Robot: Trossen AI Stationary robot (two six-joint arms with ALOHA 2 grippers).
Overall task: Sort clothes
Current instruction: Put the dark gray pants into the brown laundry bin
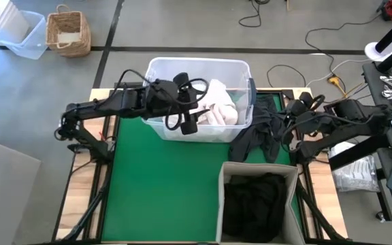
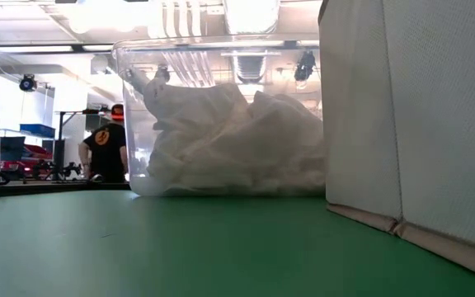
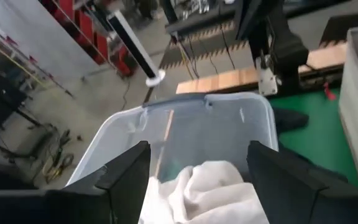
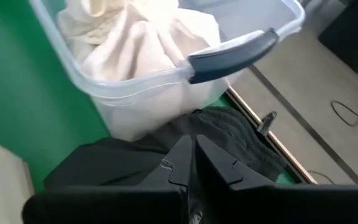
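Note:
A clear plastic tub (image 1: pixel 156 68) stands at the far middle of the green table, holding white clothes (image 1: pixel 220 105) (image 2: pixel 237 140). My left gripper (image 1: pixel 189 122) (image 3: pixel 204 168) hovers open over the tub's near wall, with the white clothes (image 3: pixel 204 196) lying in the tub beyond its fingers. Dark clothes (image 1: pixel 257 136) (image 4: pixel 123 158) lie in a heap on the table right of the tub, against its wall. My right gripper (image 1: pixel 286 126) (image 4: pixel 193 149) is shut above that heap. More dark clothes (image 1: pixel 254 201) fill a beige fabric box (image 1: pixel 226 178) at the near right.
The beige box (image 2: pixel 411 107) fills the near right of the table. The tub has a dark blue handle (image 4: pixel 232 53) on its right end. A wicker basket (image 1: pixel 69 32) and another clear tub (image 1: pixel 19 34) sit on the floor beyond the table. A person (image 2: pixel 105 144) stands in the room behind.

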